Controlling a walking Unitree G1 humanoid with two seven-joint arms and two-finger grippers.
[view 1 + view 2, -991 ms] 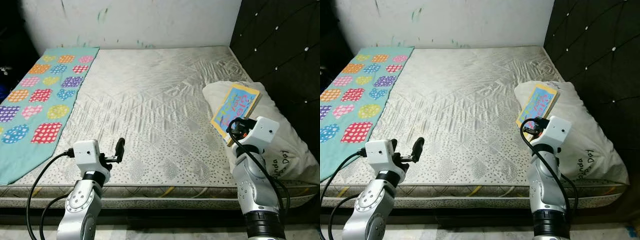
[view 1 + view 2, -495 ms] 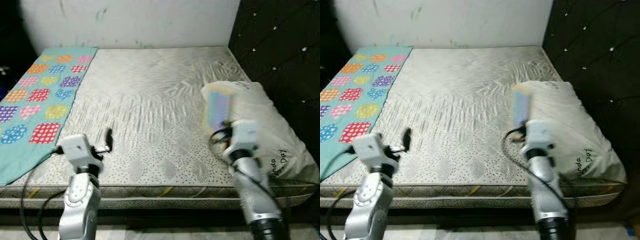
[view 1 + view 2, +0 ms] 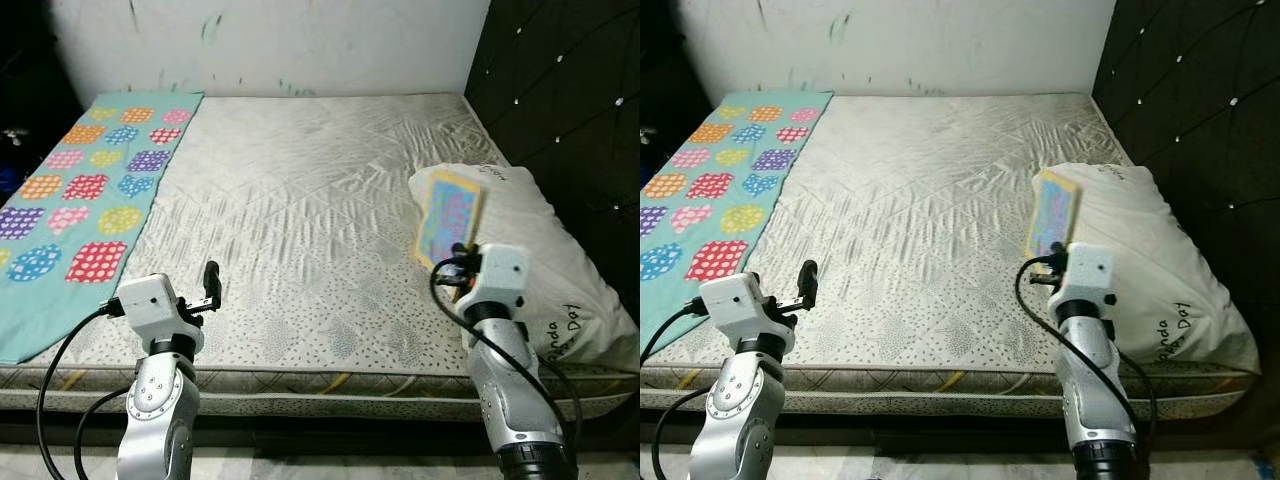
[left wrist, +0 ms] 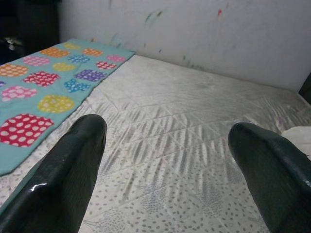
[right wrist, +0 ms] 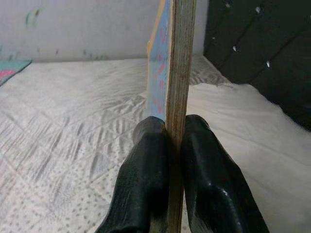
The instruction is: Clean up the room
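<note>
The right gripper (image 5: 171, 133) pinches a thin book (image 3: 447, 217) upright just beside the white pillow (image 3: 540, 240), whose dark writing is partly readable, while the left gripper (image 4: 170, 145) is spread wide.

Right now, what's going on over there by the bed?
The robot stands at the side of a bare mattress. Its right gripper has its jaws clamped on the edge of a thin children's book, holding it upright above the bed beside a white pillow that lies against the dark headboard. The left gripper hovers open over the near edge of the mattress, holding nothing. A teal polka-dot blanket lies along the far left side.
</note>
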